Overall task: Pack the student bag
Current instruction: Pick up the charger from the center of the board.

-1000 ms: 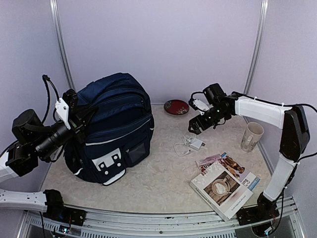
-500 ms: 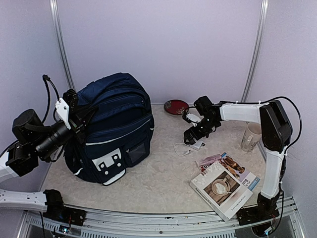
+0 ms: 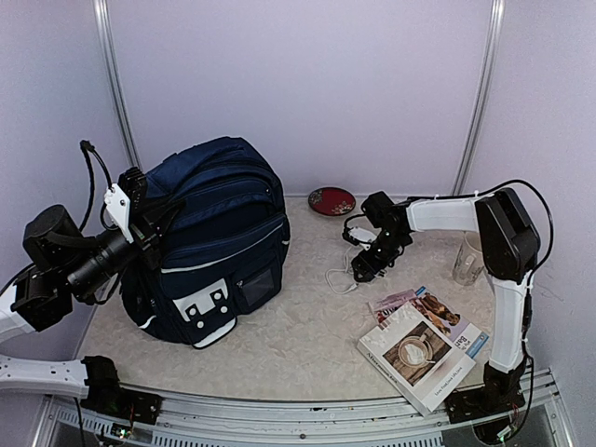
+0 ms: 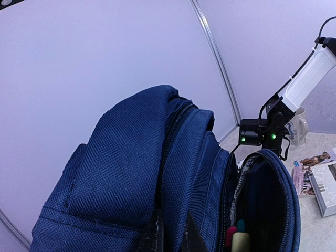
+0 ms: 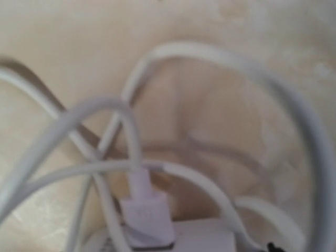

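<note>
The student bag [image 3: 219,233], navy blue with white piping, stands upright at the left of the table. My left gripper [image 3: 149,228] is shut on the fabric at its top edge [image 4: 170,239], next to an open zip. A front compartment gapes open with coloured pens [image 4: 240,239] inside. My right gripper [image 3: 365,265] is down on a white charger [image 5: 173,236] and its looped cable [image 5: 210,58] at mid table. Its fingers do not show in the right wrist view, which the charger and cable fill. A loop of the cable [image 3: 337,279] lies just left of that gripper.
A book with a coffee-cup cover [image 3: 419,354] lies front right, partly over a magazine [image 3: 428,305]. A pale mug [image 3: 470,256] stands near the right wall. A red dish [image 3: 331,200] sits at the back. Grey walls close in the table.
My right gripper has come down, from above the table onto the charger and cable. The left gripper and the bag have not moved.
</note>
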`<state>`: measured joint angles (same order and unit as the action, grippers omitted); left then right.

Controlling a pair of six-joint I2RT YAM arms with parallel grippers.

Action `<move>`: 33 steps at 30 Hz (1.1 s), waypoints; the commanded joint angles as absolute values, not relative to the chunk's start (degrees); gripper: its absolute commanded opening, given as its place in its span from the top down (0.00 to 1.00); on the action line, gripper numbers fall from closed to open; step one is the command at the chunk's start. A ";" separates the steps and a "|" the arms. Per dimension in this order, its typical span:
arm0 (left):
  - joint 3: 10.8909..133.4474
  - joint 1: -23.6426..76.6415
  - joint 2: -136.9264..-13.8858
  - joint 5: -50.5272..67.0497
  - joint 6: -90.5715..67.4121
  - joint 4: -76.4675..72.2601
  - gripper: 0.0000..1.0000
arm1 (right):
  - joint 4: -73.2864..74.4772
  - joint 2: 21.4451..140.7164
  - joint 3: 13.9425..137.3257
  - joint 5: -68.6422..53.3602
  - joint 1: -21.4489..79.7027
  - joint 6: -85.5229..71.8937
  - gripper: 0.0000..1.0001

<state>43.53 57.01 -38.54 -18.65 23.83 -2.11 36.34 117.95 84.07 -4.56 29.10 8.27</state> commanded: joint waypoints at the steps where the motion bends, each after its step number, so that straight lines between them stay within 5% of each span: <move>1: 43.43 56.65 -38.54 -17.75 22.63 -5.71 1.00 | 37.74 118.95 85.19 -1.76 29.43 9.24 0.23; 17: 43.42 56.51 -38.51 -17.69 22.68 -5.71 1.00 | 36.80 116.05 85.28 -3.96 29.44 10.17 0.64; 33: 43.45 56.28 -38.39 -17.40 22.45 -5.87 1.00 | 19.24 92.76 80.87 -19.06 29.88 7.80 0.74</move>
<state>43.53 56.93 -38.54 -18.59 23.83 -2.11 26.44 98.56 80.27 -10.81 29.43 9.43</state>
